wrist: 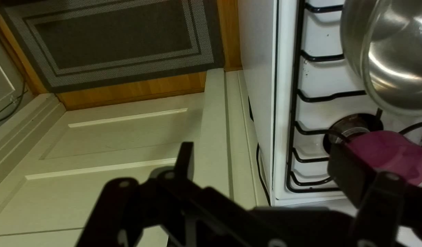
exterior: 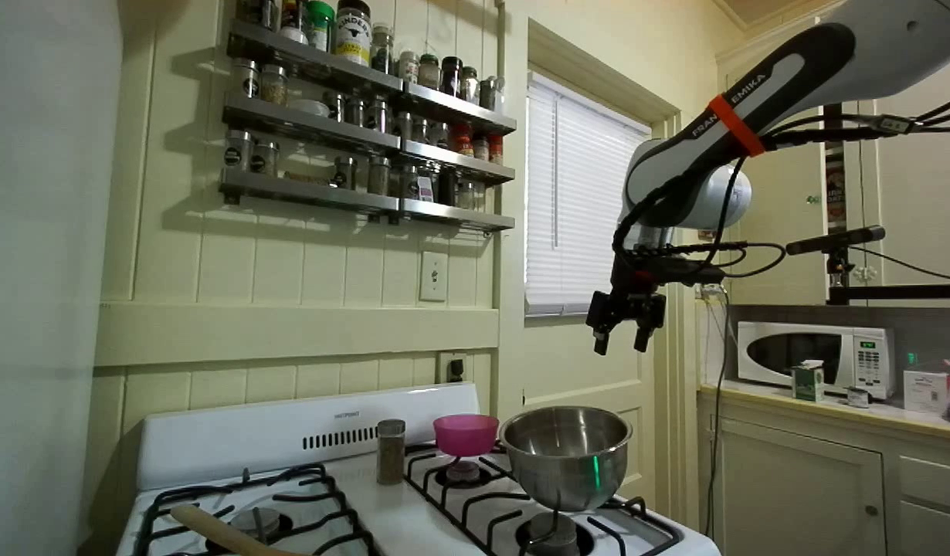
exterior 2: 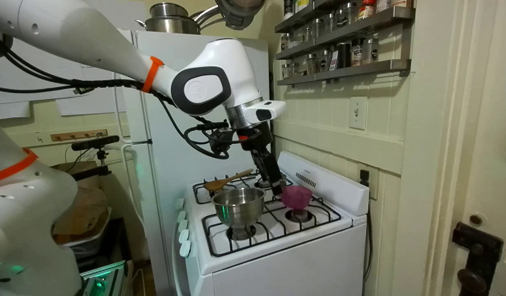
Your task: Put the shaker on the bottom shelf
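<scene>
The shaker [exterior: 391, 452], a small upright cylinder with a grey cap and brownish contents, stands on the stove top between the two burner grates, left of the pink bowl. In the other exterior picture it is mostly or wholly hidden behind the gripper. It is out of the wrist view. The bottom shelf [exterior: 309, 191] is the lowest tier of the wall rack and holds several jars; it also shows in an exterior view [exterior 2: 360, 70]. My gripper [exterior: 622, 344] is open and empty, pointing down, above the height of the steel pot and away from the shaker. Its spread fingers show in the wrist view [wrist: 266, 164].
A steel pot [exterior: 565, 459] and a pink bowl [exterior: 466, 435] stand on the right burners. A wooden spoon [exterior: 220, 531] lies on the left grate. Two more jar-filled tiers [exterior: 313, 123] hang above the bottom shelf. A fridge [exterior 2: 203, 111] stands beside the stove.
</scene>
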Controlling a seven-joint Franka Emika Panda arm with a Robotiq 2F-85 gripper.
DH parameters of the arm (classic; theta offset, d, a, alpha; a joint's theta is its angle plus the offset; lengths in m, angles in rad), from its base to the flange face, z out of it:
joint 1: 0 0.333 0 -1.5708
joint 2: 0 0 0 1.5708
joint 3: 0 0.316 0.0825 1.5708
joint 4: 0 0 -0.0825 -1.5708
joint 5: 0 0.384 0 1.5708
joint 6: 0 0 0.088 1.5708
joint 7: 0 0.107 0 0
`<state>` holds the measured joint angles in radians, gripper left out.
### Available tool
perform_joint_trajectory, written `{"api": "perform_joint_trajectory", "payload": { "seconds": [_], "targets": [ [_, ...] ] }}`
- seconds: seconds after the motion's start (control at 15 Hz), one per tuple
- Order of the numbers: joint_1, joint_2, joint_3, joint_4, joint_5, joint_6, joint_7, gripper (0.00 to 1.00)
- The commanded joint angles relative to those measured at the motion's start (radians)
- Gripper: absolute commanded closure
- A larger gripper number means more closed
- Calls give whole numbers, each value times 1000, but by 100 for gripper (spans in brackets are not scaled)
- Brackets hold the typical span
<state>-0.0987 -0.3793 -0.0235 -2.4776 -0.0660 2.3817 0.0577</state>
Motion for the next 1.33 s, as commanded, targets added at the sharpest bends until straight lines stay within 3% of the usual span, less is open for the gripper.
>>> {"api": "perform_joint_trajectory", "payload": {
  "seconds": [0.0, 0.47, 0.87, 1.27],
  "targets": [
    [11, 32, -2, 20, 6, 7, 6, 0],
    [75, 254, 59, 191, 17, 70, 36, 0],
    [149, 467, 119, 440, 2, -4, 130, 0],
    [249, 691, 135, 672, -42, -92, 197, 0]
  ]
}}
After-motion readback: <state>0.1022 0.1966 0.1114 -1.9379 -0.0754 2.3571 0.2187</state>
